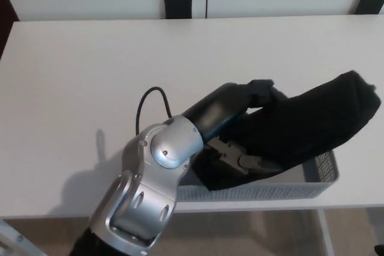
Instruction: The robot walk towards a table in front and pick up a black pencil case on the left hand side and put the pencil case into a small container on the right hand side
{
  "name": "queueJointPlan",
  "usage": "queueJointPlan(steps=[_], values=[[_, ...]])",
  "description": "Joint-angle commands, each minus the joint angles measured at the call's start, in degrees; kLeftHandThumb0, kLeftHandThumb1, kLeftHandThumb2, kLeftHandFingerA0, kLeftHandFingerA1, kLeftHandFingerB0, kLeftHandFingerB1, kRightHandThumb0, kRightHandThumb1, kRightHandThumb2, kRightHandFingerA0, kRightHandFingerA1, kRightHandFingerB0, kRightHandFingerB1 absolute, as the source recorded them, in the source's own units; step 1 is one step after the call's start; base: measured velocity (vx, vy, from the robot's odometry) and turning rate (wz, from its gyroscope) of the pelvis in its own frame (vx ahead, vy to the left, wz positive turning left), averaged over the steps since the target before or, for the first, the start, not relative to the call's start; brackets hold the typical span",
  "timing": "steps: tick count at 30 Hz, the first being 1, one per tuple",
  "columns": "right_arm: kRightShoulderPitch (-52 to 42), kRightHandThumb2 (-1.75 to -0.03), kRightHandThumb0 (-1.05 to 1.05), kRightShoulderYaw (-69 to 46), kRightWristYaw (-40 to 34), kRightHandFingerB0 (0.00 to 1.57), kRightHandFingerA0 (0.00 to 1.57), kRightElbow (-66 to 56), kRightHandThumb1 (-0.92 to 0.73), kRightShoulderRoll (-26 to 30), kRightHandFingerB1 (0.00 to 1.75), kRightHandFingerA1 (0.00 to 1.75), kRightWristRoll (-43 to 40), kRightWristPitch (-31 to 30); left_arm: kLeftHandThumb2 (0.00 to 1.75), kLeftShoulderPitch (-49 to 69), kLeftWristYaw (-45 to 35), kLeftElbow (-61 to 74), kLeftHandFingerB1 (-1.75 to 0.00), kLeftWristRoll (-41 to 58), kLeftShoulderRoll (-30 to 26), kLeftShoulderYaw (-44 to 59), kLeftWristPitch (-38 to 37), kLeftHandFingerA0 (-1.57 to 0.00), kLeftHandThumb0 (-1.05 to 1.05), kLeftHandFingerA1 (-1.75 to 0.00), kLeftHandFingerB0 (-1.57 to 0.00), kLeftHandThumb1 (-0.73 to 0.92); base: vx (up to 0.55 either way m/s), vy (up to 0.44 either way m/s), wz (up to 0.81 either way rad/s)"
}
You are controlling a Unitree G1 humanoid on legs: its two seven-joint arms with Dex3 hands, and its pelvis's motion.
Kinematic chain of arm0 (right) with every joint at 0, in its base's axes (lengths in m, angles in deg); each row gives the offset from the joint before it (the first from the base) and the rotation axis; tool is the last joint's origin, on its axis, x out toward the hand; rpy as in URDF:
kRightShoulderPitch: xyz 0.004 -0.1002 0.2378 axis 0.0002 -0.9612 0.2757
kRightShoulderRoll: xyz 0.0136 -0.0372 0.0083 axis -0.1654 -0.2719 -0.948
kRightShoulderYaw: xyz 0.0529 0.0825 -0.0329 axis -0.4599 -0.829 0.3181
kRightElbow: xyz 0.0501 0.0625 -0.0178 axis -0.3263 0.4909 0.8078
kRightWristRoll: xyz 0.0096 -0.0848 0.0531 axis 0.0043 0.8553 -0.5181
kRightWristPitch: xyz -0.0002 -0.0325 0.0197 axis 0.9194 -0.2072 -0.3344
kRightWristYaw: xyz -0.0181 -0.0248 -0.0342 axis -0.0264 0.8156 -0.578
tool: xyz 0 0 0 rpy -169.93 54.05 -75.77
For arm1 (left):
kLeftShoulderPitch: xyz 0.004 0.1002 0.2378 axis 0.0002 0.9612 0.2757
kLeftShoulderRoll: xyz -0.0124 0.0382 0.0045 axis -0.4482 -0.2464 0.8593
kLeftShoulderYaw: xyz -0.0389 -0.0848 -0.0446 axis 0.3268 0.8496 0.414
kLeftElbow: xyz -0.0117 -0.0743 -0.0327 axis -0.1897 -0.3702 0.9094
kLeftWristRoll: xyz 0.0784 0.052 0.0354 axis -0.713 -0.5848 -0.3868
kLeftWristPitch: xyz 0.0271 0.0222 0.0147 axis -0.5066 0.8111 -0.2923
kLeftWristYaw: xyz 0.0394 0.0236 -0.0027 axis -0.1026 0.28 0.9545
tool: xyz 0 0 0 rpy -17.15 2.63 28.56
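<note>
matt cloth pencil case [312, 121], plastic mesh container [321, 175]

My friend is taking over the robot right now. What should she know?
Left hand: shut on the black pencil case, holding it tilted over the container.
Right hand: not in view.
Pencil case: its lower end dips into the grey mesh container at the white table's front right edge; its upper end sticks out past the container's right rim.
Done: case picked up and carried over to the container.
Left: lower the case until it rests inside, open the hand, pull the arm back.
</note>
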Motion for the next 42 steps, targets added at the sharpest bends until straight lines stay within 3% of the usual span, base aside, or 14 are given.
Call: queueJointPlan(steps=[1, 2, 3, 5, 6, 7, 8, 12, 13, 14, 27, 31, 37, 42], values=[[0.0, -0.60, -0.26, -0.3, -0.1, 0.54, 0.71, 0.0, -0.68, 0.8, 0.41, 0.48, 0.0, -1.3, 0.59, -0.2, -1.1, 1.8, -0.32, -1.5, -5.4, -2.7, -0.5, -0.48, -0.39, -0.44, -0.30, 0.61, 0.00, 0.000, 0.00], [0.0, -0.60, -0.26, -0.3, -0.2, 0.54, 0.71, 0.0, -0.68, 0.8, 0.41, 0.48, 0.1, -1.3, 0.59, -0.4, -1.3, 2.1, -0.32, -1.5, -6.4, -3.3, -0.9, -0.48, -0.39, -0.44, -0.30, 0.61, 0.00, 0.000, 0.00], [0.2, -0.60, -0.26, -0.3, -0.2, 0.54, 0.71, -0.1, -0.68, 0.8, 0.41, 0.48, 0.0, -1.5, 0.72, -1.1, -2.0, 2.1, -0.37, -1.6, -7.5, -3.8, -1.0, -0.24, -0.54, -0.43, -0.17, 0.50, 0.00, 0.000, 0.00], [0.4, -0.60, -0.26, -0.4, -0.2, 0.54, 0.71, -0.1, -0.68, 0.8, 0.41, 0.48, 0.0, -1.7, 0.72, -1.6, -2.0, 2.3, -0.37, -1.2, -8.5, -4.3, -0.8, -0.24, -0.54, -0.43, -0.17, 0.50, 0.00, 0.000, 0.00], [0.2, -0.60, -0.26, -0.5, -0.2, 0.54, 0.71, 0.1, -0.68, 0.8, 0.41, 0.48, 0.0, -1.5, 0.95, -2.6, -4.1, 3.8, -0.47, -3.3, -12.2, -5.9, -0.7, -0.01, -0.33, -0.49, 0.00, 0.40, 0.00, 0.000, 0.00], [0.2, -0.60, -0.26, -0.5, -0.3, 0.54, 0.71, 0.1, -0.68, 0.8, 0.41, 0.48, 0.0, -1.5, 0.95, -2.8, -4.3, 4.0, -0.47, -3.3, -12.7, -6.2, -0.6, -0.01, -0.33, -0.49, 0.00, 0.40, 0.00, 0.000, 0.00], [0.1, -0.59, -0.27, -0.5, -0.2, 0.55, 0.71, 0.0, -0.68, 0.8, 0.41, 0.47, -0.1, -1.7, 0.82, -3.0, -4.9, 4.5, -0.34, -3.2, -13.9, -6.5, -0.3, -0.04, -0.73, -0.40, -0.02, 0.48, 0.00, 0.000, 0.00], [0.1, -0.59, -0.27, -0.6, -0.2, 0.55, 0.71, -0.1, -0.68, 0.8, 0.41, 0.47, -0.1, -1.9, 0.82, -3.5, -4.8, 5.1, -0.34, -2.4, -15.1, -7.1, 0.4, -0.04, -0.73, -0.40, -0.02, 0.48, 0.00, 0.000, 0.00], [0.1, -0.59, -0.25, -0.5, 0.0, 0.54, 0.70, 0.0, -0.68, 0.8, 0.41, 0.48, -0.1, -1.4, 0.59, -3.5, -5.4, 5.8, -0.21, -2.8, -16.8, -7.2, -0.2, -0.09, -0.68, -0.26, -0.08, 0.57, 0.00, 0.000, 0.00], [0.2, -0.59, -0.26, -0.4, 0.0, 0.55, 0.72, 0.3, -0.67, 0.8, 0.42, 0.48, 0.0, -1.1, 0.82, -3.3, -5.7, 6.4, -0.22, -3.0, -17.9, -7.2, -0.8, -0.06, -0.72, -0.25, -0.07, 0.48, 0.00, 0.000, 0.00], [0.9, -0.59, -0.26, -0.2, 0.3, 0.54, 0.71, 0.5, -0.67, 1.0, 0.41, 0.48, 0.2, -1.7, 0.86, -1.7, -6.5, 10.0, -0.08, -0.7, -21.1, -6.7, -1.2, 0.00, -0.81, -0.07, -0.01, 0.51, 0.00, 0.000, 0.00], [0.1, -0.59, -0.26, 0.3, 0.4, 0.53, 0.70, -0.4, -0.68, 1.1, 0.40, 0.46, 0.8, -2.0, 0.87, 0.8, -6.4, 20.1, 0.00, 1.2, -23.1, -1.8, -3.4, 0.00, -0.87, 0.00, 0.00, 0.53, 0.00, 0.000, 0.00], [-1.2, -0.59, -0.24, -0.1, 1.0, 0.54, 0.69, 0.1, -0.68, 1.1, 0.42, 0.48, 0.0, 0.0, 0.86, 8.9, -10.2, 43.0, -0.12, 10.9, -24.5, 13.2, -1.2, 0.00, -0.77, -0.10, 0.00, 0.47, 0.00, 0.000, 0.00], [-2.7, -0.59, -0.23, 0.2, 3.1, 0.54, 0.70, 3.5, -0.68, 1.6, 0.43, 0.49, -0.2, 2.1, 0.83, 38.1, -13.7, 49.6, -0.25, 38.2, -24.8, 38.1, -27.5, 0.00, -0.67, -0.21, -0.12, 0.41, 0.00, 0.000, 0.00]])
